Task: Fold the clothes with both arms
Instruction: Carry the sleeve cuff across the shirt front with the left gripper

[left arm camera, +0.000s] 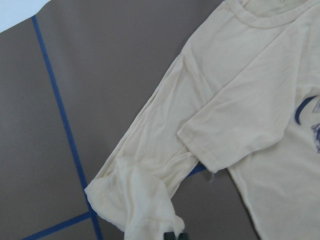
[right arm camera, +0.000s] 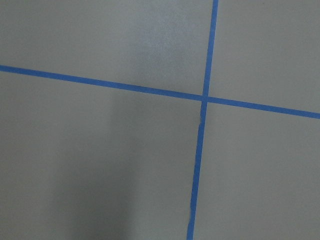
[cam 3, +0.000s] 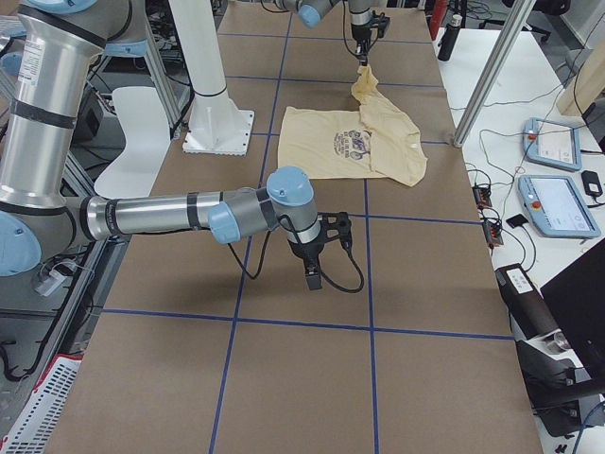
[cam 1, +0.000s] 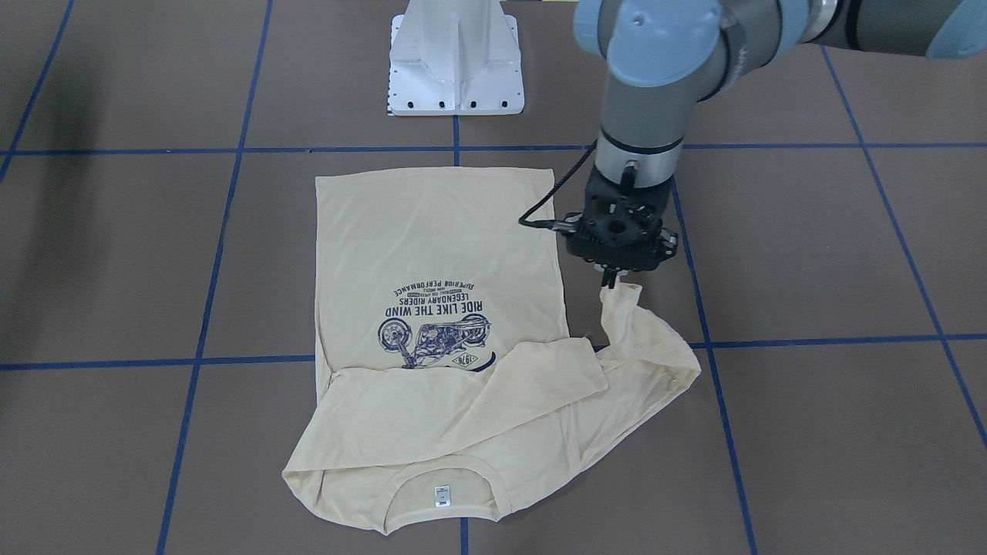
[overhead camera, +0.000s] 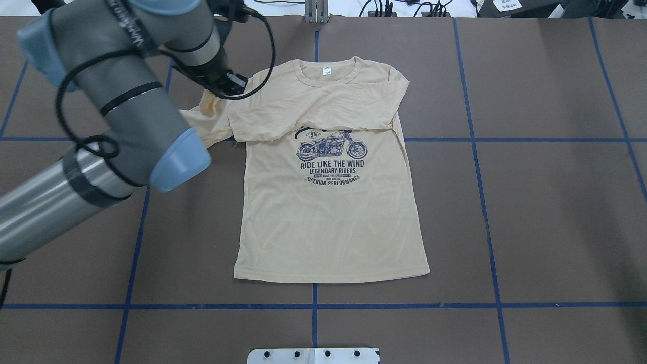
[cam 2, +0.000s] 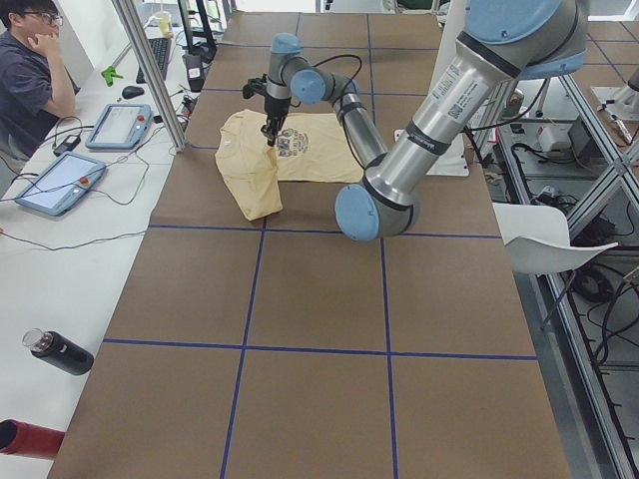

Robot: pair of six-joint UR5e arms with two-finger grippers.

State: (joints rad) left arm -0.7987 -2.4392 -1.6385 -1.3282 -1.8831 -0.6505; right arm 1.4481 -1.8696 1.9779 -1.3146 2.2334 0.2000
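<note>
Tabletop: left claw pinches shirt sleeve.

Bright, even light; soft shadows.

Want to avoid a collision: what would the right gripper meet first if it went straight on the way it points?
Likely the bare table, near a blue tape crossing; the right gripper points down, away from the shirt.
</note>
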